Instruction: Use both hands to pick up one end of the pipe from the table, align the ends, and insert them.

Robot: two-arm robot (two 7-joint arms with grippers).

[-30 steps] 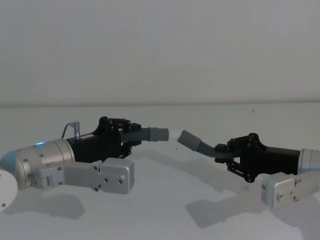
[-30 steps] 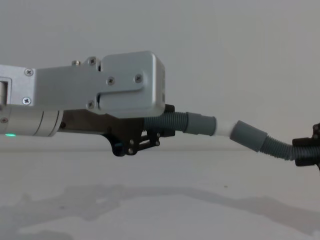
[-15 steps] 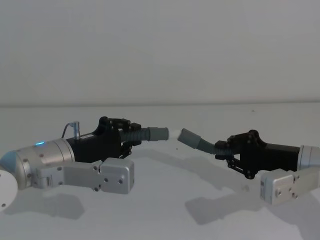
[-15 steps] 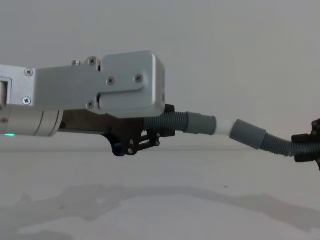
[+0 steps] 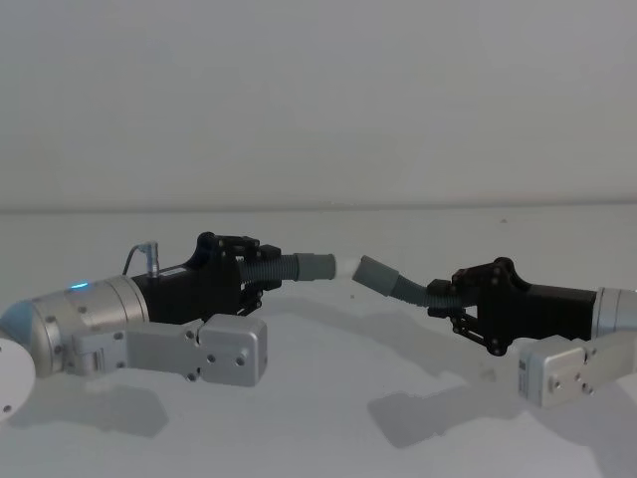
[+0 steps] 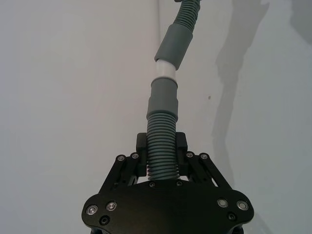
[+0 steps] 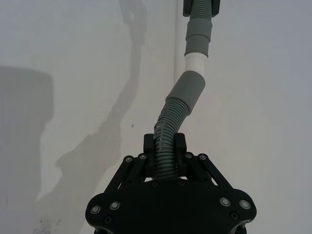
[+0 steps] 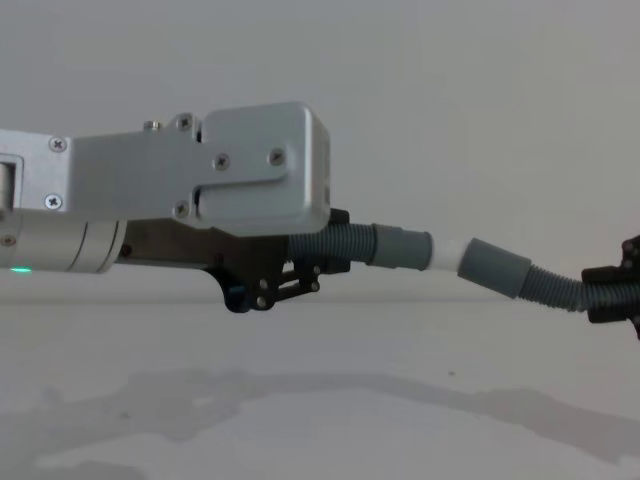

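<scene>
Left pipe piece (image 5: 274,267) and right pipe piece (image 5: 396,285) meet end to end, both above the table (image 5: 328,398).

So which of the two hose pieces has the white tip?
The piece in the left gripper: its grey cuff ends in a narrower white tip. The right gripper's piece ends in a plain hollow cuff.

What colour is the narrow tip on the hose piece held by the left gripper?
White, beyond a smooth grey cuff; the narrow tip shows best in the left wrist view.

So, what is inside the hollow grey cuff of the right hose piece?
The white tip of the left gripper's hose piece enters the hollow cuff, held by the right gripper. How deep it reaches is hidden by the cuff wall.
</scene>
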